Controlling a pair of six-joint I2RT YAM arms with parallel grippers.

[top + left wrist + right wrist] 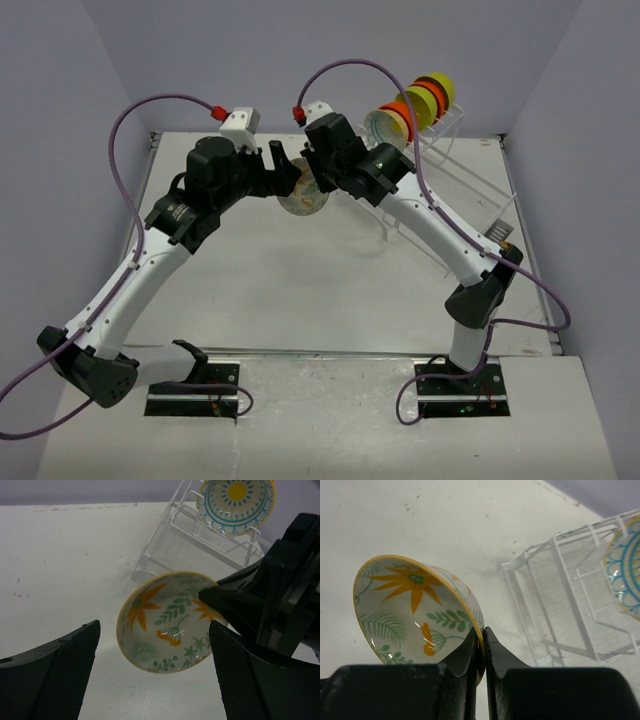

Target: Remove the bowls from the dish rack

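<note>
The white table (300, 290) carries the white wire dish rack (452, 128) at its far right corner. The right gripper (484, 650), over the far middle of the table, has its jaws clamped on the yellow rim of a cream bowl painted with orange flowers and green leaves (415, 610), held tilted in the air. The left gripper (154, 630) faces that bowl with its jaws spread wide, not touching it. Standing on edge in the rack are a blue-rimmed cream bowl (385, 127), an orange-red bowl (400, 112) and a yellow bowl (440, 90).
</note>
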